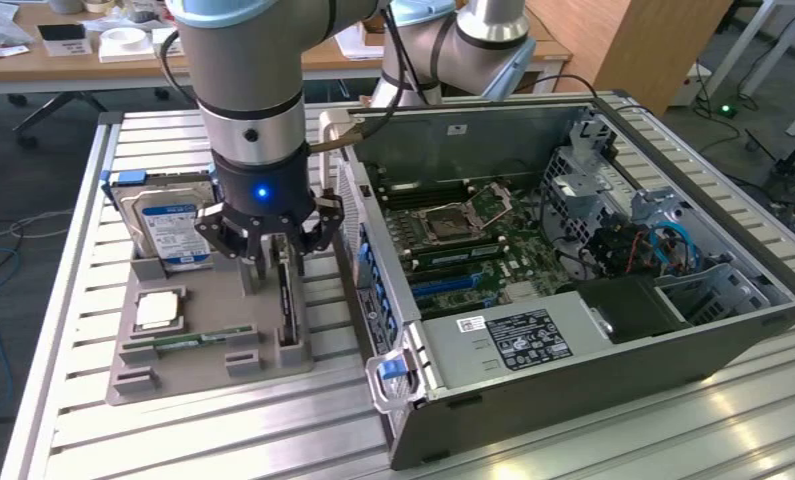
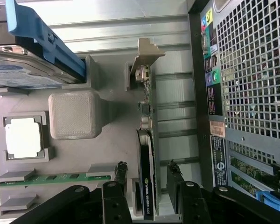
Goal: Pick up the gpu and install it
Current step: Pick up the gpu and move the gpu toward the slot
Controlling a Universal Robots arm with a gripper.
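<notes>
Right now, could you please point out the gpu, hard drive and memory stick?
gpu (image 2: 145, 169): wrist view, black cooler edge.
hard drive (image 1: 170, 232): exterior view, blue-white label.
memory stick (image 2: 56, 178): wrist view, green board.

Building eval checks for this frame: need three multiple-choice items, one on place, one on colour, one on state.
1. Where is the gpu? A in a motherboard slot; B on edge in the grey holder; C flat on the table.
2. Colour of the hard drive's carrier? A blue; B red; C yellow.
3. The gripper is: A shut on the gpu; B open over the case; C open, fingers either side of the gpu.
Key: B, card stands in the holder; A, blue frame on the drive; C, gaps show beside the card.
</notes>
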